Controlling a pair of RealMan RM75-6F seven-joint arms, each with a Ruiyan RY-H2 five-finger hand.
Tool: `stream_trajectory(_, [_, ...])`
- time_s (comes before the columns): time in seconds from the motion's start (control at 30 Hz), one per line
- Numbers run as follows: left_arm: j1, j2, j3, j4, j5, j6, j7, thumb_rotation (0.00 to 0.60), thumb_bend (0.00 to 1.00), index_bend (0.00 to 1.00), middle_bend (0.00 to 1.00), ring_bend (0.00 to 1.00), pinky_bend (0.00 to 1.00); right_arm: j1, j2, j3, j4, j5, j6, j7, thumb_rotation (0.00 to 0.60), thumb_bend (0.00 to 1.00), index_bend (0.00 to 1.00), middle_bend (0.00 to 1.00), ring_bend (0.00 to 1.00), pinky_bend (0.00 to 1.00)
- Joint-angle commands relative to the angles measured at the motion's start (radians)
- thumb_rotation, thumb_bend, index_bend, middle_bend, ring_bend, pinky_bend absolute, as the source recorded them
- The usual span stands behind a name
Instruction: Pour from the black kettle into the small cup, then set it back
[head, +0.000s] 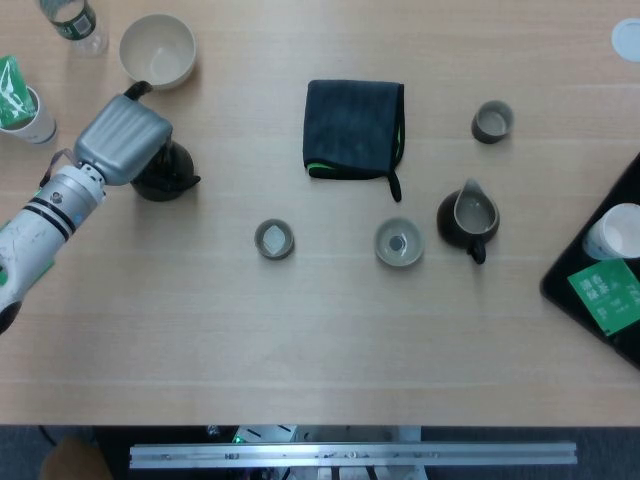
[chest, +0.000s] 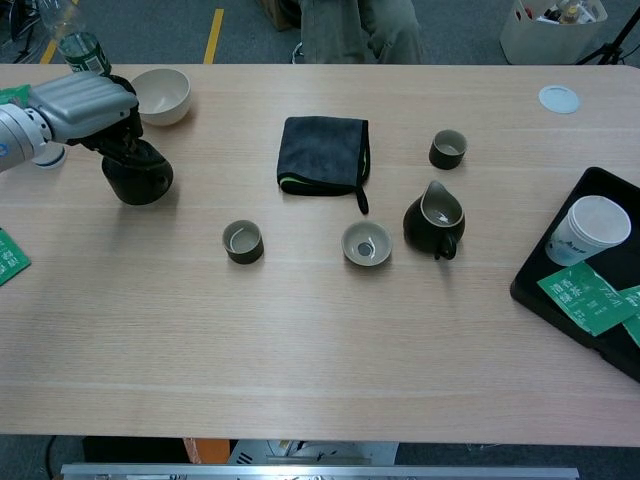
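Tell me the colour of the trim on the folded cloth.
Bright green, along the lower edge of the dark cloth; the head view shows it best.

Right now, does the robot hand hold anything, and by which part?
The left robot hand holds the black kettle from its left side; the exact contact is hidden.

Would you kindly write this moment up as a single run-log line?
left hand: gripping black kettle from the side | kettle: far left, near cream bowl | small cup: untouched | right hand: not in view
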Motion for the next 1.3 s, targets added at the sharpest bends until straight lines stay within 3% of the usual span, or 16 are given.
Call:
stream_trajectory(0.03, [0.020, 0.014, -0.025, -0.035, -0.052, 0.001, 0.042, 0.244, 0.20, 0.95, 1.00, 0.84, 0.19, 0.000, 0.000, -0.001, -0.001, -0.002, 0.000, -0.001, 0.600, 0.00, 0.36, 0.39, 0.23, 0.23])
stream_trajectory(0.17, [0.042, 0.029, -0.051, -0.080, -0.109, 0.014, 0.086, 0.314, 0.20, 0.96, 1.00, 0.85, 0.21, 0.001, 0.000, -0.002, -0.001, -0.005, 0.000, 0.000, 0.600, 0.00, 0.36, 0.39, 0.23, 0.23])
stream_trajectory(0.33, [0.071, 0.046, -0.079, -0.129, -0.172, 0.043, 0.139, 0.301, 0.20, 0.97, 1.00, 0.86, 0.22, 0.002, -0.003, -0.004, 0.000, -0.010, -0.001, 0.001, 0.600, 0.00, 0.36, 0.39, 0.23, 0.23])
stream_trajectory(0.5, [0.099, 0.064, -0.102, -0.181, -0.225, 0.080, 0.187, 0.344, 0.21, 0.98, 1.00, 0.87, 0.23, 0.006, -0.006, -0.006, 0.001, -0.018, -0.003, 0.002, 0.600, 0.00, 0.36, 0.39, 0.23, 0.23])
stream_trajectory(0.83, [0.158, 0.097, -0.147, -0.291, -0.310, 0.178, 0.252, 0.369, 0.25, 0.98, 1.00, 0.87, 0.23, 0.009, -0.009, -0.011, -0.002, -0.037, 0.003, 0.004, 0.600, 0.00, 0.36, 0.39, 0.23, 0.23])
stream_trajectory(1.07, [0.191, 0.122, -0.156, -0.376, -0.326, 0.244, 0.310, 0.524, 0.25, 0.98, 1.00, 0.88, 0.24, 0.006, -0.008, -0.018, 0.002, -0.050, 0.012, 0.013, 0.600, 0.00, 0.36, 0.39, 0.23, 0.23])
stream_trajectory(1.3, [0.217, 0.139, -0.152, -0.464, -0.314, 0.305, 0.374, 0.532, 0.25, 0.98, 1.00, 0.88, 0.24, 0.002, -0.011, -0.027, 0.012, -0.063, 0.018, 0.029, 0.600, 0.00, 0.36, 0.39, 0.23, 0.23])
